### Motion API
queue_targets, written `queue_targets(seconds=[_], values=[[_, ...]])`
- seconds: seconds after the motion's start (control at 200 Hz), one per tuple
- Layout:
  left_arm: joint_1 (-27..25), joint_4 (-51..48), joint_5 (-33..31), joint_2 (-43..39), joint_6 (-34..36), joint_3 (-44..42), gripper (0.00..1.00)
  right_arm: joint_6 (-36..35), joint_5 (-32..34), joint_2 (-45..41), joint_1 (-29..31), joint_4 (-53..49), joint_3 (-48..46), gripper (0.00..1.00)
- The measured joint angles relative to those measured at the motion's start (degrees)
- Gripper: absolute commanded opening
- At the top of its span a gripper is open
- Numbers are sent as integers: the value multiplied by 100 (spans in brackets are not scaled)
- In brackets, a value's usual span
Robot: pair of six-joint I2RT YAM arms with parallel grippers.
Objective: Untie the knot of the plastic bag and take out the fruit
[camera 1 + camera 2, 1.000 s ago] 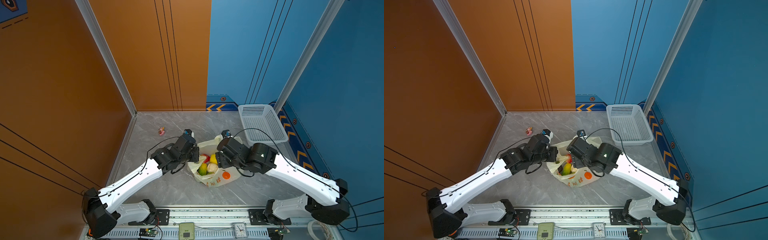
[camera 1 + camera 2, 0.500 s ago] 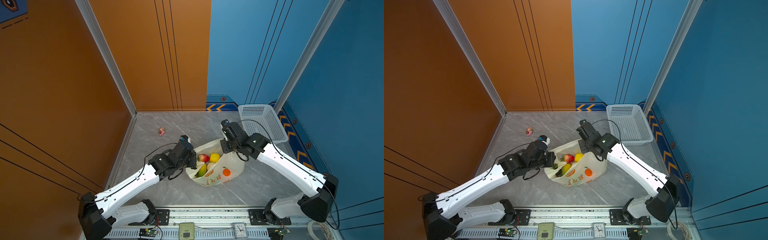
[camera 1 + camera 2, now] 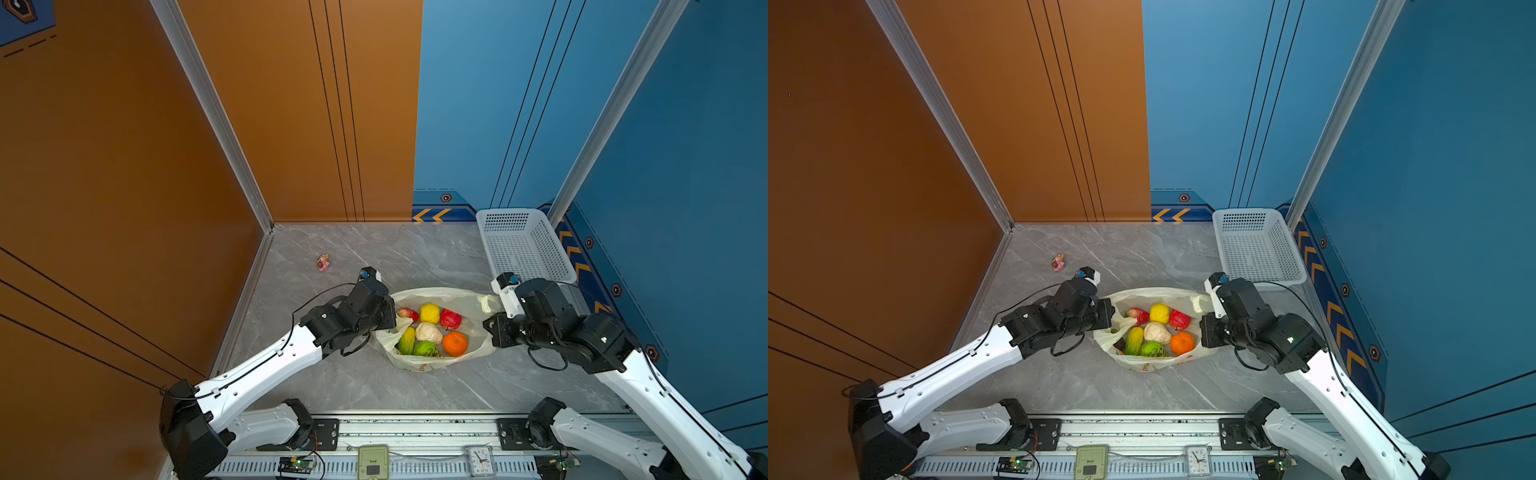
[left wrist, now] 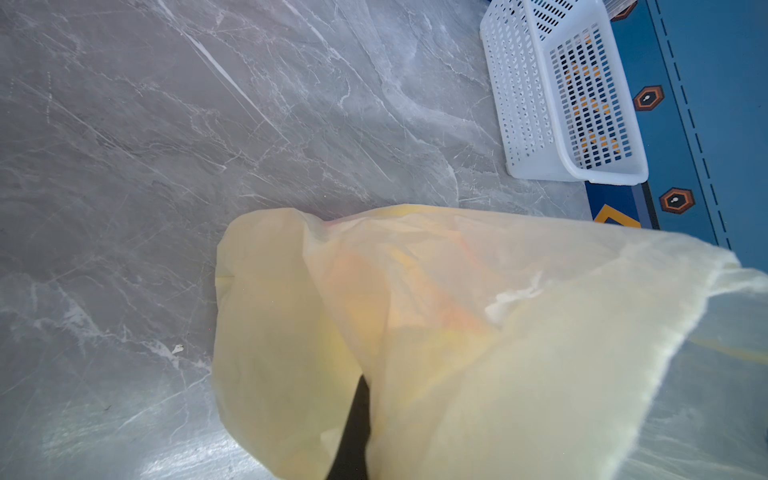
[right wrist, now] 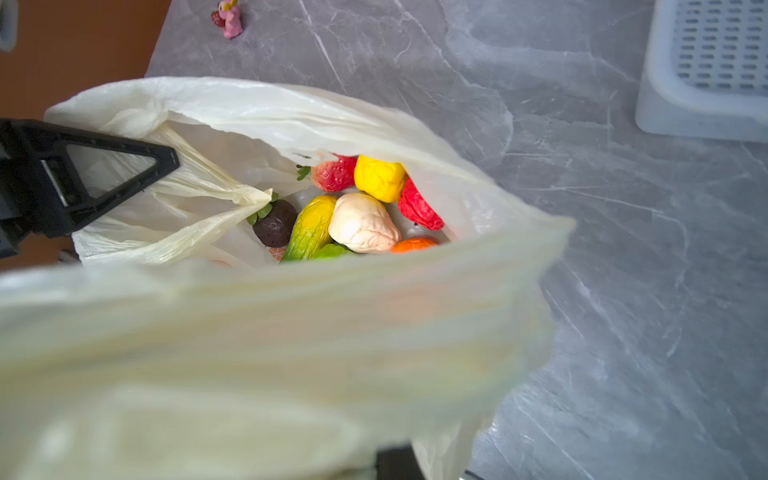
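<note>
The pale-yellow plastic bag (image 3: 436, 293) (image 3: 1154, 293) lies on the grey floor with its mouth pulled wide between my two grippers. No knot shows; one handle strip (image 5: 216, 195) hangs loose inside. The fruit (image 3: 429, 313) (image 3: 1158, 312) (image 5: 361, 222) sits inside: yellow, red, cream-white, green, orange and dark purple pieces. My left gripper (image 3: 392, 322) (image 3: 1113, 318) is shut on the bag's left rim, whose plastic (image 4: 457, 332) drapes over its dark finger (image 4: 353, 432). At the right rim my right gripper (image 3: 488, 332) (image 3: 1202, 330) is shut on the bag, with plastic (image 5: 291, 332) covering its jaws.
A white perforated basket (image 3: 523, 249) (image 3: 1254, 245) (image 4: 561, 104) stands at the back right, against the blue wall. A tiny pink figurine (image 3: 323, 262) (image 3: 1058, 262) (image 5: 228, 18) lies at the back left. The orange wall bounds the left, and a rail with a small clock (image 3: 478, 459) runs along the front.
My right gripper has closed on the bag's rim and swung from above the bag out to the right. The left arm barely moved. The bag's mouth now gapes wide.
</note>
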Motion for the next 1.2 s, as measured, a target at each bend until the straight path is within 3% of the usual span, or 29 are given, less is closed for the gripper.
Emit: queue_targets(seconds=[0.28, 0.401, 0.571, 0.826, 1.006, 1.202], values=[[79, 2, 136, 146, -11, 0, 0, 415, 258, -181, -1436, -767, -299, 1], [76, 7, 238, 149, -42, 7, 0, 422, 13, -243, -2076, -890, -426, 17], [22, -2, 372, 179, -26, 254, 0, 378, -319, -125, -2057, -1270, 81, 54], [0, 37, 474, 190, 74, 426, 0, 304, -407, 223, -1974, -2400, 2358, 76], [-11, 44, 562, 280, 111, 474, 0, 398, -409, 855, -1567, -2675, 3630, 95], [-66, 46, 621, 313, 155, 568, 0, 800, 101, 1628, 457, -2142, 4050, 100]])
